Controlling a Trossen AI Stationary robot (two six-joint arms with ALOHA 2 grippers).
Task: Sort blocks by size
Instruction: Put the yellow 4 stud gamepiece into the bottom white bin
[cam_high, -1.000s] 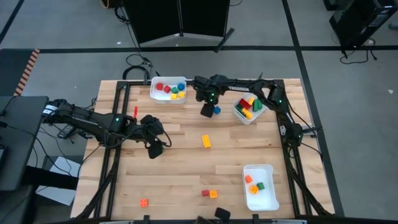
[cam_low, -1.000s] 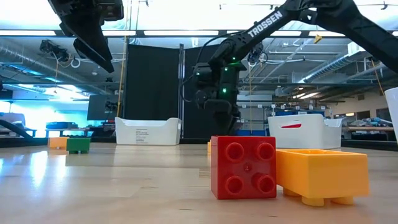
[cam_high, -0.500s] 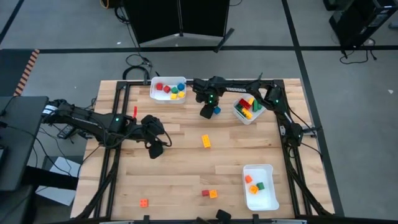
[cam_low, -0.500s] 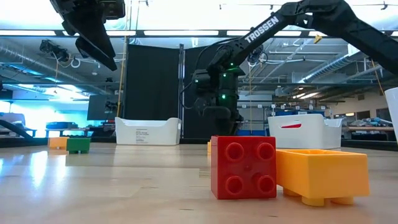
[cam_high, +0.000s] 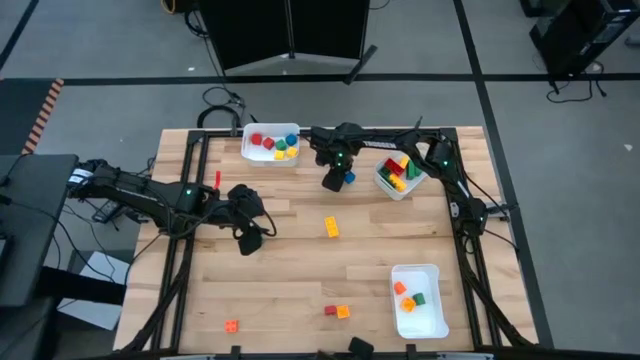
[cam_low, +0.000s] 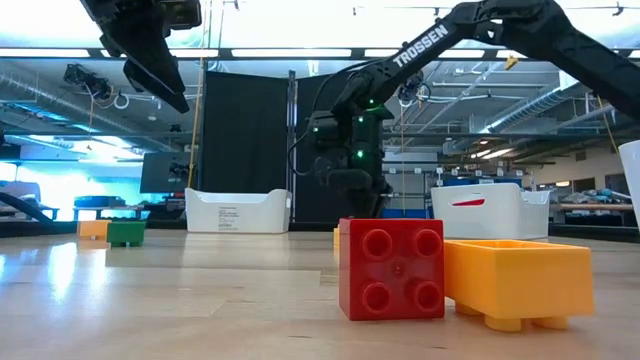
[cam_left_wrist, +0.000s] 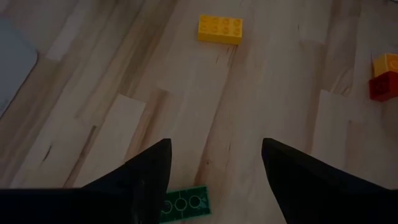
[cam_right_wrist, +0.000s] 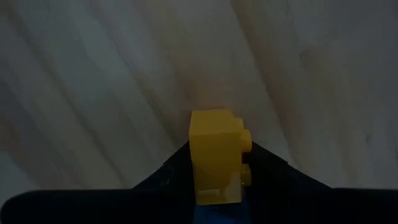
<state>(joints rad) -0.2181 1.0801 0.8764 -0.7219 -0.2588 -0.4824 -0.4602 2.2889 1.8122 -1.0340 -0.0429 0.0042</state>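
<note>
My right gripper (cam_high: 334, 180) points down at the table's far middle, shut on a yellow block (cam_right_wrist: 216, 155). A blue block (cam_high: 348, 177) shows right beside it, and blue also shows farther back between the fingers (cam_right_wrist: 217, 213). My left gripper (cam_high: 250, 238) hovers open over the left middle, above a flat green piece (cam_left_wrist: 183, 203). Loose blocks lie flat on the wood: a yellow brick (cam_high: 331, 227), a red and orange pair (cam_high: 336, 311), and an orange one (cam_high: 232, 325). My right gripper pinches the yellow block between its two fingers, on two opposite side faces (cam_right_wrist: 195, 165). The fingers come from above, pointing down. The block's studs (cam_right_wrist: 246, 138) face sideways. I cannot tell whether the block rests on the wood or hangs just above it.
Three white bins stand on the table: one at the far middle (cam_high: 270, 132) with small blocks, one at the far right (cam_high: 384, 184) with longer bricks, one near right (cam_high: 432, 318) with orange and green blocks. The table's middle is bare wood but for a yellow brick.
</note>
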